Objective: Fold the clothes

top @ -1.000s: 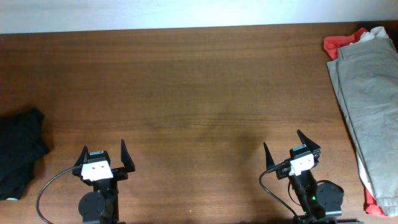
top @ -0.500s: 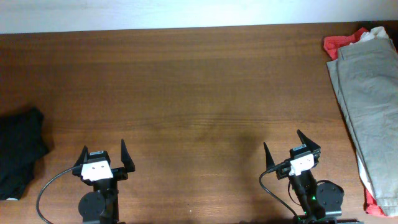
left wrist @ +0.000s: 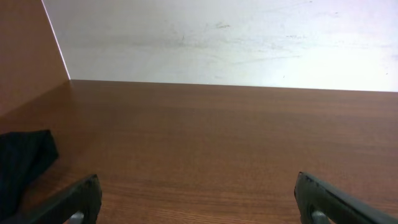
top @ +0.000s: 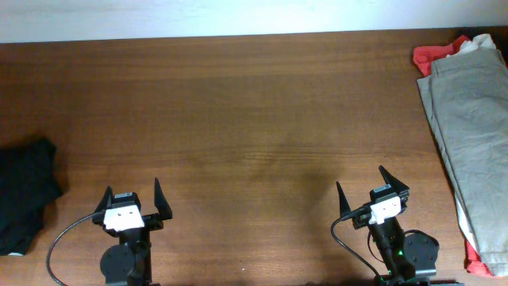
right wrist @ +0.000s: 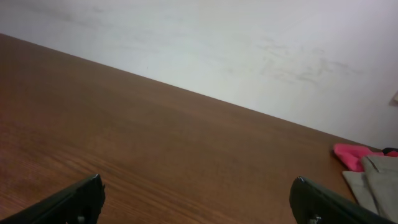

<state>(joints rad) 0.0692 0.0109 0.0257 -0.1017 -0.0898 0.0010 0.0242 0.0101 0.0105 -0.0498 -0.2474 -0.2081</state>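
Khaki trousers [top: 476, 127] lie at the table's right edge on top of a red garment [top: 435, 56], with a white piece at the far corner. The red garment also shows in the right wrist view [right wrist: 351, 155] beside the khaki cloth [right wrist: 379, 186]. A black garment [top: 24, 195] lies bunched at the left edge and shows in the left wrist view [left wrist: 22, 165]. My left gripper [top: 131, 202] is open and empty near the front edge, its fingers wide apart [left wrist: 199, 199]. My right gripper [top: 361, 187] is open and empty at the front right [right wrist: 196, 199].
The brown wooden table [top: 254, 119] runs back to a white wall [top: 238, 16]. A brown side panel [left wrist: 28, 50] stands at the far left.
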